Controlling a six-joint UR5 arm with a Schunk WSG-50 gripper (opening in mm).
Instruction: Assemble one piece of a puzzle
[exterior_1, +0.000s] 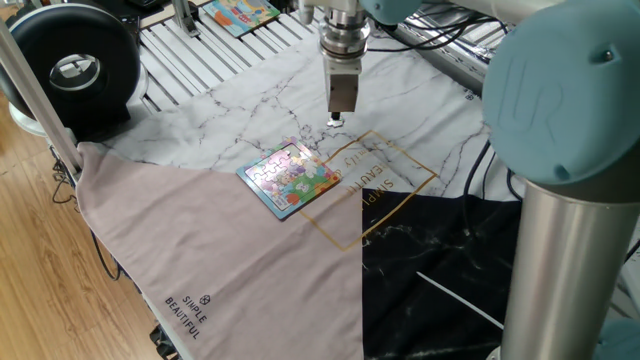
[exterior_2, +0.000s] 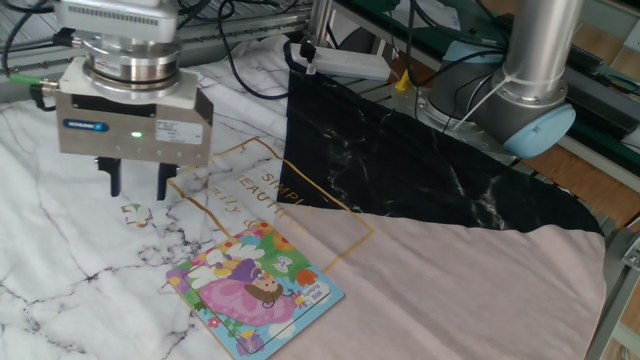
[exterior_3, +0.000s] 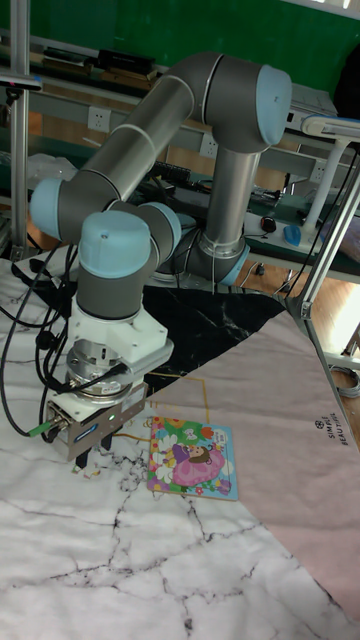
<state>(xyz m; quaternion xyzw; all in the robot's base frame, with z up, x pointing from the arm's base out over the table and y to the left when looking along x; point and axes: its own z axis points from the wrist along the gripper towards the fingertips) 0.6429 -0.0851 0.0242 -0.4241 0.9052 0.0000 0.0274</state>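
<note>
The puzzle (exterior_1: 290, 178) (exterior_2: 255, 290) (exterior_3: 192, 458) lies flat on the marble-patterned cloth; it has a blue rim and a pink and green cartoon picture. The piece (exterior_2: 135, 213), tiny and pale, rests on the cloth to the left of the puzzle and apart from it. My gripper (exterior_2: 138, 186) (exterior_1: 339, 117) (exterior_3: 95, 457) hangs a little above the piece, pointing straight down. It is open, and its two dark fingers (exterior_2: 163, 184) hold nothing. In the tall fixed view most of the piece shows just below the gripper's fingers.
A black round device (exterior_1: 70, 65) stands at the back left. Another colourful board (exterior_1: 240, 12) lies on the metal slats behind. A black cloth (exterior_2: 430, 170) and a pink cloth (exterior_1: 220, 260) overlap the marble one. The arm's base (exterior_2: 535, 100) rises on the right.
</note>
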